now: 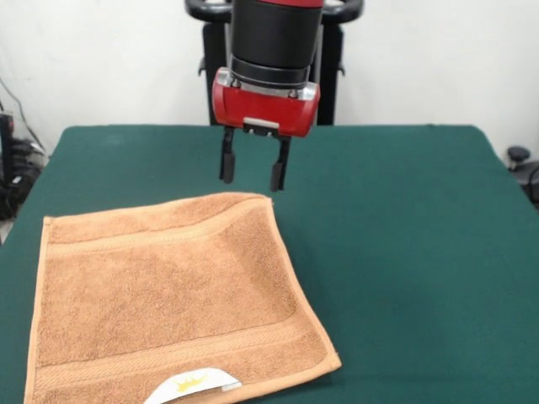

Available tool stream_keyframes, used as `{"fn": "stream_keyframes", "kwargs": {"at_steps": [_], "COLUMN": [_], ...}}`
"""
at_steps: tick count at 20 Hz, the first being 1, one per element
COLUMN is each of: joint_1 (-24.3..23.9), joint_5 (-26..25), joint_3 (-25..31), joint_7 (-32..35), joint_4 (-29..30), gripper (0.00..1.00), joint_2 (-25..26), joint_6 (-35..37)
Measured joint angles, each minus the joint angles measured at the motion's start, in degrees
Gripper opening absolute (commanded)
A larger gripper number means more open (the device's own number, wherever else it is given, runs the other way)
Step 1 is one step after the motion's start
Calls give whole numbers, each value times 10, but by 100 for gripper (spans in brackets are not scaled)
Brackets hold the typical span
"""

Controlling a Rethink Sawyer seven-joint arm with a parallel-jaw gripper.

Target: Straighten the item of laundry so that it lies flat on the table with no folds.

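Note:
The orange-tan terry towel [168,295] lies spread on the dark green table [396,236] at the near left, with woven border bands along its far and near sides. Its white label with a gold crown [192,385] shows at the near edge. The far right corner [253,200] looks slightly raised or wrinkled. My gripper [251,181] hangs from the red and black arm just above and behind that corner. Its two black fingers [227,160] stand apart, open and empty.
The robot's black pedestal [215,67] stands at the table's far side against a white wall. Cables and dark equipment [13,168] sit off the table's left edge, and a small dark object [518,156] sits off its right edge.

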Motion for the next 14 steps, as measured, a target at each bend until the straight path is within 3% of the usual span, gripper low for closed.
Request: {"fn": "stream_keyframes", "kwargs": {"at_steps": [14], "joint_1": [-1], "joint_5": [0], "joint_3": [0], "joint_7": [0], "joint_4": [-1], "gripper": [100], "joint_2": [23], "joint_6": [0]}}
